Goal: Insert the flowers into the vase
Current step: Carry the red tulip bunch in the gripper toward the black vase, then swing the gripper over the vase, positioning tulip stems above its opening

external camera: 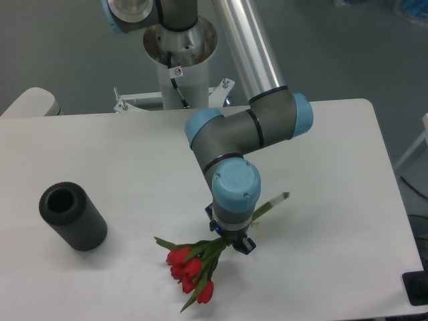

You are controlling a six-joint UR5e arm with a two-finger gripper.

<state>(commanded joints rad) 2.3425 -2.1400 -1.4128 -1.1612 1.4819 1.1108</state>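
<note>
White desk (134, 154) carries it all, w/ the grey-and-blue arm (241, 134) bent over the front-centre. Dark vase (72, 215) stands upright far left, hole up, well apart from the rest. Gripper (231, 239) jaws clamp the flowers (194, 266) mid-stem: red buds hang lower left, stem ends poke upper right.

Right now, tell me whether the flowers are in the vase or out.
Out. The flowers hang from the gripper over the table, well right of the vase, whose hole shows dark and empty.
</note>
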